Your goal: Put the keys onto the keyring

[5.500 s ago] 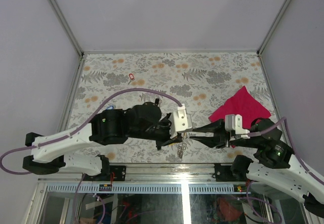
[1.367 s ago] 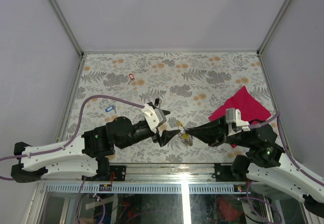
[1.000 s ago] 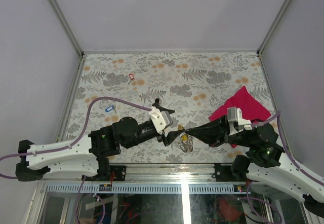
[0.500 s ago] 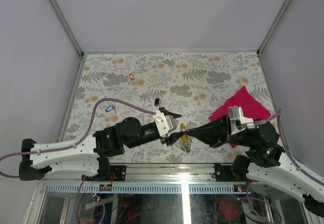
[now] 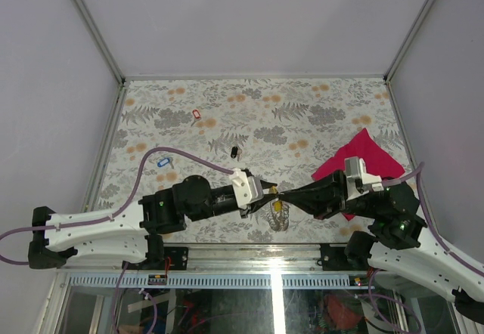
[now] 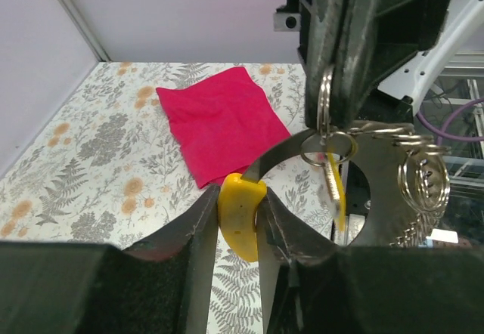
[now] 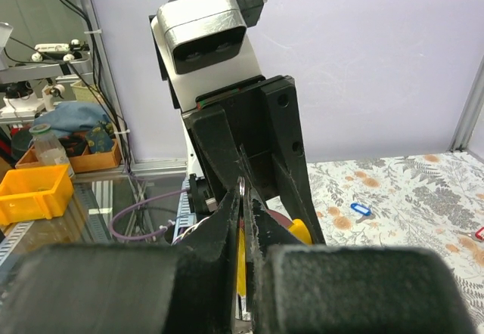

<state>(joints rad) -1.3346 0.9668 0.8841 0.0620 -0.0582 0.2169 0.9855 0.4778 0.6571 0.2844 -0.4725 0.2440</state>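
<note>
Threading step, seen in mid-air over the near edge of the table (image 5: 302, 115). The left fingers (image 6: 210, 211) are narrow and pinch the keyring by its yellow part, with the curved metal band running up and away toward the other arm. The right fingers (image 7: 224, 232) are pressed together on the small loop of the yellow key, which hangs from them. Smaller loops and a short chain hang below and beside it. In the left wrist view the curved band reaches the small loop under the right fingers. Whether it has entered the wire or only lies against it cannot be told.

The step in hand appears to be working this first key onto the ring. The black key (image 5: 234, 152), blue key (image 5: 164, 163) and red key (image 5: 196, 114) lie apart on the table, well away from both arms. The red cloth (image 5: 367, 156) lies to the right.

The next move likely calls for fine alignment. The hole of the key must meet the split end of the wire, then slide round the coil while the right fingers keep the key from twisting. A slip of the yellow part out of the pinch is the main risk.
</note>
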